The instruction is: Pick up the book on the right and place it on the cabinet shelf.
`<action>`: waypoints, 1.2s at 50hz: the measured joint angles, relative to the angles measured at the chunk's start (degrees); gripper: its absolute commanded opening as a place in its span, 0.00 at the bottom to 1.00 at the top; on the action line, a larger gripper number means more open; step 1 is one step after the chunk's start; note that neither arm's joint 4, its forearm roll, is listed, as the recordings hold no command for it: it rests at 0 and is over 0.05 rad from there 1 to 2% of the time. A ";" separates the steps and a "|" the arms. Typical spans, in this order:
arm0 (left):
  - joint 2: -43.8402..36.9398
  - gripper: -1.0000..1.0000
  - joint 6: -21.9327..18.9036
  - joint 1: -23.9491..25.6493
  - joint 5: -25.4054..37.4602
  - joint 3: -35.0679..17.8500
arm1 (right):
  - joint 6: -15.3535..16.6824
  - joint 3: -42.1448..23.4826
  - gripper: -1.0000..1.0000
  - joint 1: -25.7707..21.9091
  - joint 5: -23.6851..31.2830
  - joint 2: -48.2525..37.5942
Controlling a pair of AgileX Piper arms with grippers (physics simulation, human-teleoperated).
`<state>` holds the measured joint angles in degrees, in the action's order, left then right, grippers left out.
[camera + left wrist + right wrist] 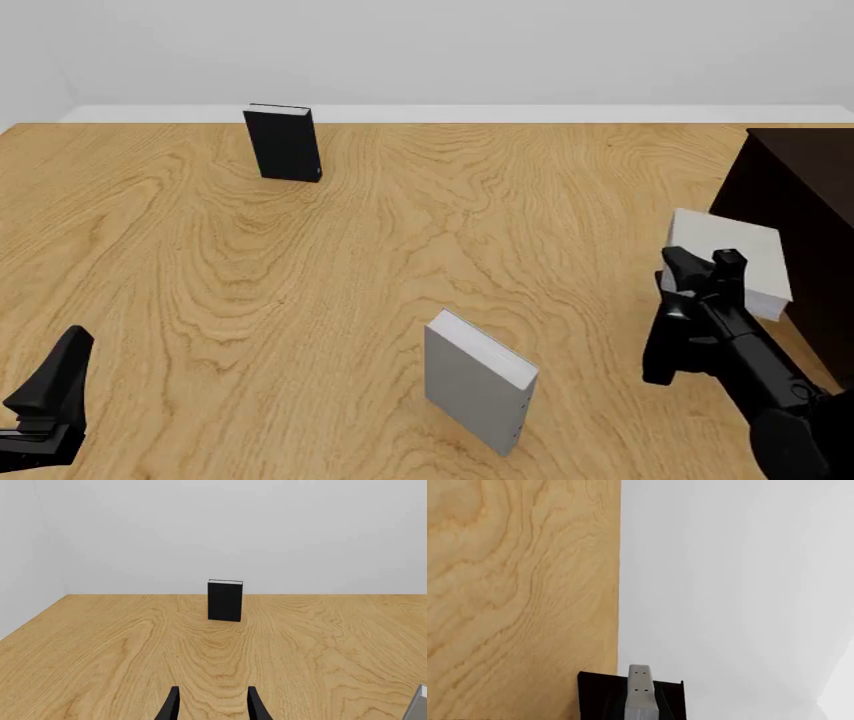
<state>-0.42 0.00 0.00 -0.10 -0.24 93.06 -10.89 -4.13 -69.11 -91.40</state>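
The book (742,252), thin and pale grey-white, is at the right, close against the left face of the dark cabinet shelf (801,200). My right gripper (707,272) is shut on it. The right wrist view is rolled sideways and shows the book's edge (640,692) as a narrow grey strip between the dark fingers (599,697). I cannot tell whether the book is clear of the table. My left gripper (212,707) is open and holds nothing, and it hangs low at the near left (54,390).
A black book (283,142) (225,600) stands upright at the far left. A thicker grey book (478,385) stands near the front centre, and its corner (419,705) shows in the left wrist view. The wooden table (400,250) ends at a white wall behind.
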 measured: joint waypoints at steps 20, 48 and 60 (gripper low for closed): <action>0.00 1.00 0.00 0.00 0.00 0.00 | 0.80 -0.73 0.00 2.37 -0.02 -0.88; 0.00 1.00 0.00 0.00 0.00 0.00 | 1.61 -1.83 0.00 6.68 -0.02 -2.54; 0.00 1.00 0.00 0.00 0.00 0.00 | 1.78 -2.50 0.00 8.90 -0.02 -3.62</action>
<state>-0.42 0.00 0.00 -0.10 -0.24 94.85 -13.39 4.77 -69.13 -95.02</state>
